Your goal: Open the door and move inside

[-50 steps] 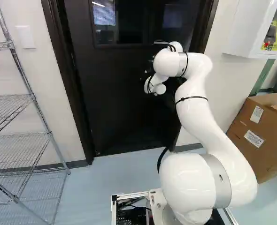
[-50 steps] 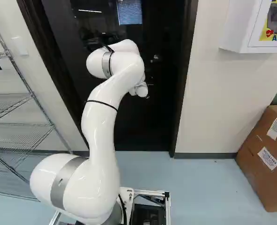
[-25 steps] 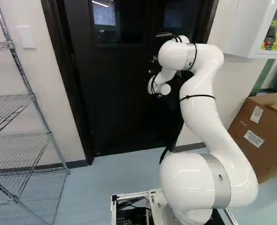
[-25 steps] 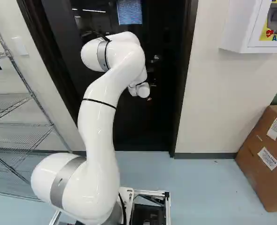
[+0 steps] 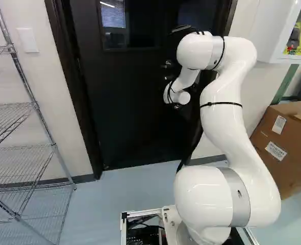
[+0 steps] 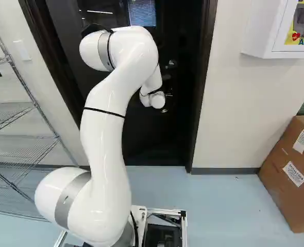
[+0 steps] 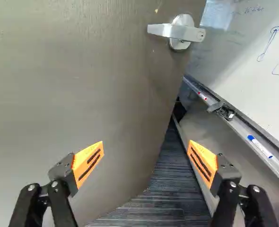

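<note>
My gripper (image 5: 177,106) is mostly hidden behind the white wrist in the left base view, close to the dark door (image 5: 125,107). The door fills most of its frame there; whether it is ajar cannot be told from the base views. A metal lever (image 6: 168,94) shows beside the wrist in the right base view. In the wrist view the gripper (image 7: 146,147) is open, with nothing held between its orange pads. Ahead of it are the grey-brown door face (image 7: 82,85) and a silver lever handle (image 7: 177,31), not touched by the fingers. Past the door's edge, striped floor shows.
In the wrist view, a whiteboard (image 7: 257,56) with a marker tray (image 7: 243,127) lies beyond the door edge. Wire shelving (image 5: 23,143) stands left of the door. A white wall cabinet (image 6: 268,31) and a cardboard box (image 6: 291,170) are to its right.
The upper arm and elbow have swung back from the door, rightward in the left base view and leftward in the right one. The wrist has shifted slightly. The base has not moved.
</note>
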### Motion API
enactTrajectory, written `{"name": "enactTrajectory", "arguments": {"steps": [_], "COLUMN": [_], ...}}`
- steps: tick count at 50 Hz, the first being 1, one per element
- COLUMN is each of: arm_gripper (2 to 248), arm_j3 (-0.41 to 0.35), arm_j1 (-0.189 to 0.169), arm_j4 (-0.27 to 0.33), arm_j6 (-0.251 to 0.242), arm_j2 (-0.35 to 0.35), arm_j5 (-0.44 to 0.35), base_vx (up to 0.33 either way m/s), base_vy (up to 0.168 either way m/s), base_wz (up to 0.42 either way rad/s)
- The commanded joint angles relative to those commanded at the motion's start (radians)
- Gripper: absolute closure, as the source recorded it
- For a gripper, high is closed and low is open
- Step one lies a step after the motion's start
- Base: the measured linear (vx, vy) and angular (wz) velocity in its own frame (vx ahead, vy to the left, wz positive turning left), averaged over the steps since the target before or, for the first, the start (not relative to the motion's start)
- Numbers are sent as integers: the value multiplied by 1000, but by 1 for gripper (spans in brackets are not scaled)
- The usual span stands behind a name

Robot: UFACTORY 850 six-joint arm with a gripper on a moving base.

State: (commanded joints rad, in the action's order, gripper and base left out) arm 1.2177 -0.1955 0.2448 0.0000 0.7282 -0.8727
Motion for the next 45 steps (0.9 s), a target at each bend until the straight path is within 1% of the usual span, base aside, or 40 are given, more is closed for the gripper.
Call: {"name": "enactTrajectory", "arguments": {"steps": [32, 45], "arm_gripper": [3, 3], "arm_j3": [-198, -275], "arm_j1": [-20, -27], "arm_j4": [0, -9], "arm_j6": [0, 0], "arm_j2": [-143, -200], "arm_j5": [0, 0], "base_vx": [0, 0], "base_vy": [0, 0], "base_wz": [0, 0]}}
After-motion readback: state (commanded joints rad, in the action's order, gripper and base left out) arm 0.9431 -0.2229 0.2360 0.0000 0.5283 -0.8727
